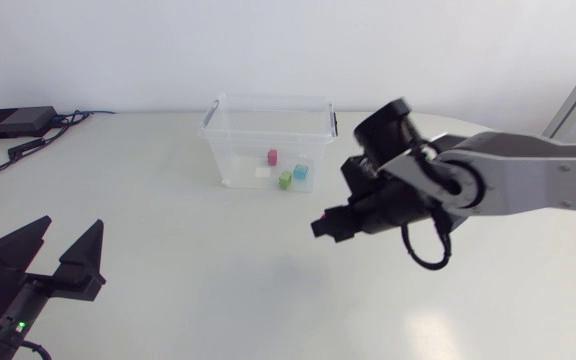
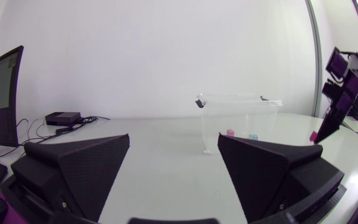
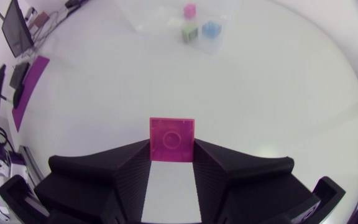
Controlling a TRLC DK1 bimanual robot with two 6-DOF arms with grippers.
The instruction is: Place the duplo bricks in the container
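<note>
My right gripper [image 1: 328,226] hangs above the table in front of the clear container [image 1: 230,150], shut on a magenta duplo brick [image 3: 172,139]. In the right wrist view the brick sits square between the two black fingers, its round underside showing. From the left wrist view the same brick [image 2: 314,135] shows at the tip of the right gripper [image 2: 328,121]. Inside the container lie a pink brick [image 1: 272,156], a green brick [image 1: 285,180], a blue brick [image 1: 300,172] and a flat white label [image 1: 262,172]. My left gripper [image 1: 58,255] rests at the near left, open, nothing between its fingers.
A black box [image 1: 13,122] with cables lies at the table's far left corner. The container's lid is off and its top is open.
</note>
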